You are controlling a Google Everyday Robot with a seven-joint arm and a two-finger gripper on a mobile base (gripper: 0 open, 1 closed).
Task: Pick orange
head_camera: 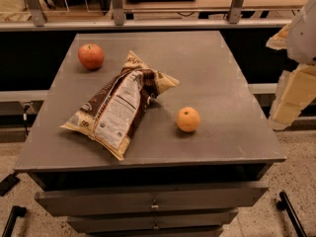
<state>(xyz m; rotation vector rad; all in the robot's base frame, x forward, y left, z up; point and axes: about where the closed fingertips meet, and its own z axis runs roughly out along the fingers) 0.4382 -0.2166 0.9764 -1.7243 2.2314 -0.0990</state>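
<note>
The orange (188,119) is a small round yellow-orange fruit. It sits on the grey table top (217,73), right of centre and near the front edge. Nothing touches it. My gripper (292,94) shows as pale cream and white parts at the right edge of the view. It is beyond the table's right side, well to the right of the orange and slightly farther back, and it holds nothing that I can see.
A brown and cream snack bag (119,107) lies left of the orange. A reddish apple (91,56) sits at the back left corner. The table has drawers (154,203) in front. A railing (148,23) and shelving run behind it.
</note>
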